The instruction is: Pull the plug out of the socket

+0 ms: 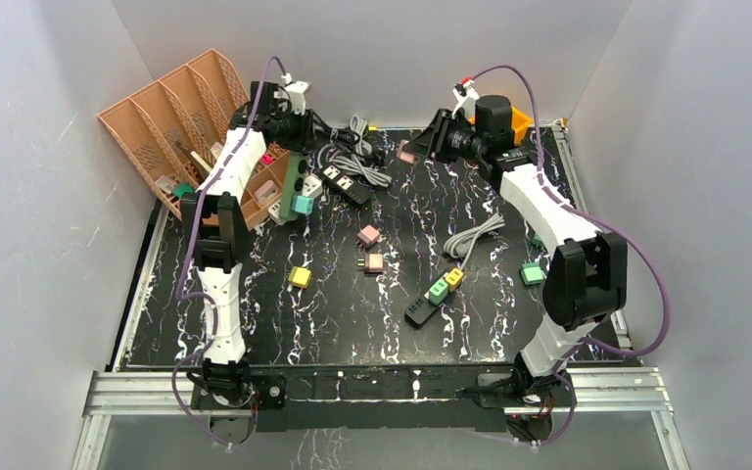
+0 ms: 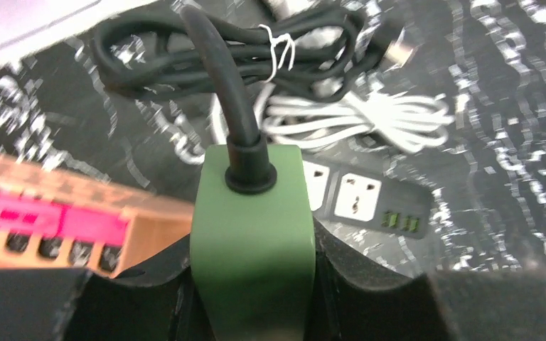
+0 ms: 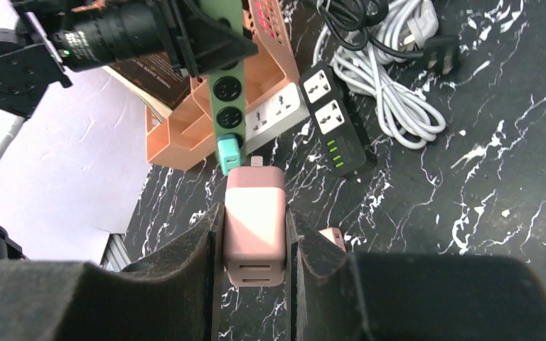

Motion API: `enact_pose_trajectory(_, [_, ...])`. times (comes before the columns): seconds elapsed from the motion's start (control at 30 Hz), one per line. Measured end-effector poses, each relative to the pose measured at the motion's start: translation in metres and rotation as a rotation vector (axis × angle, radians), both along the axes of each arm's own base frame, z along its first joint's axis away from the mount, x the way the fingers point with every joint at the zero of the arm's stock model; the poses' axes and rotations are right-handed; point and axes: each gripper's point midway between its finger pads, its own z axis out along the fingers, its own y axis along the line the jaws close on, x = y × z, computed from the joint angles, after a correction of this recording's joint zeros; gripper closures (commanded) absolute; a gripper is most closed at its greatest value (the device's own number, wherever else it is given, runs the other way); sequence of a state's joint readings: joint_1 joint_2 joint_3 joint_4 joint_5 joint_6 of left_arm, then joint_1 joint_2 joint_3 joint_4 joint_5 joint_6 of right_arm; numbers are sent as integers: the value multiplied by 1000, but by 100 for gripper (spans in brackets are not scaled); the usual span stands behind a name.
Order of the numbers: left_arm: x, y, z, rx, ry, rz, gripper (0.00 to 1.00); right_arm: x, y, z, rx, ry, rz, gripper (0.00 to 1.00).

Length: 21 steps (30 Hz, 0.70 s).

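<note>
The whole surface [image 1: 352, 313] is viewed from high above its 6 o'clock edge, faced toward 12 o'clock. Each wrist view is taken close and low. The green socket strip [image 2: 252, 234] and black power strip [image 2: 359, 195], at 11 o'clock, are shared by all three views

The rack [image 1: 171, 113] stands at the far left of the table [image 1: 352, 323]. Just right of it my left gripper [image 2: 252, 284] holds a power strip [image 2: 252, 213] by its cable end, and a plug [image 3: 229, 153] sits in the other end. A second strip [image 3: 330, 131] lies right of that, with cable bundles [image 3: 391, 85] behind it. Further right, at the far middle, my right gripper [image 3: 254, 256] holds an adapter [image 3: 254, 213]. Nearer me, mid-table, lie two loose adapters [image 1: 369, 235]. Another one [image 1: 301, 277] lies to their left, and a third strip [image 1: 421, 308] carrying two plugs lies to their right.
</note>
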State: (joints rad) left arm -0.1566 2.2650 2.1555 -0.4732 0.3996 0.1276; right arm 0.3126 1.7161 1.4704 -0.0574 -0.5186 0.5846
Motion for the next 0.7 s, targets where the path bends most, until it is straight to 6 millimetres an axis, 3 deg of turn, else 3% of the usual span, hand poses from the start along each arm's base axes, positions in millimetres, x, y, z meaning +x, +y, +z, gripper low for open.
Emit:
enact_pose_trajectory(0.07, [-2, 23, -10, 43, 37, 51, 100, -2, 0, 11, -13, -32, -13, 100])
enact_pose_trajectory(0.2, [3, 32, -10, 103, 8, 55, 100, -14, 15, 3, -36, -27, 30, 100])
enact_pose_trajectory(0.33, [4, 19, 5, 67, -24, 14, 100, -27, 20, -43, -80, 68, 72, 100])
enact_pose_trajectory(0.53, [-9, -21, 51, -156, -64, -185, 100, -58, 9, -156, -183, 335, 86, 100])
enact_pose_trajectory(0.63, [-25, -29, 55, -235, -38, -289, 100, -69, 10, -183, -226, 403, 108, 100])
enact_pose_trajectory(0.7, [-40, -30, 53, -260, -4, -353, 100, -76, 13, -190, -242, 412, 128, 100])
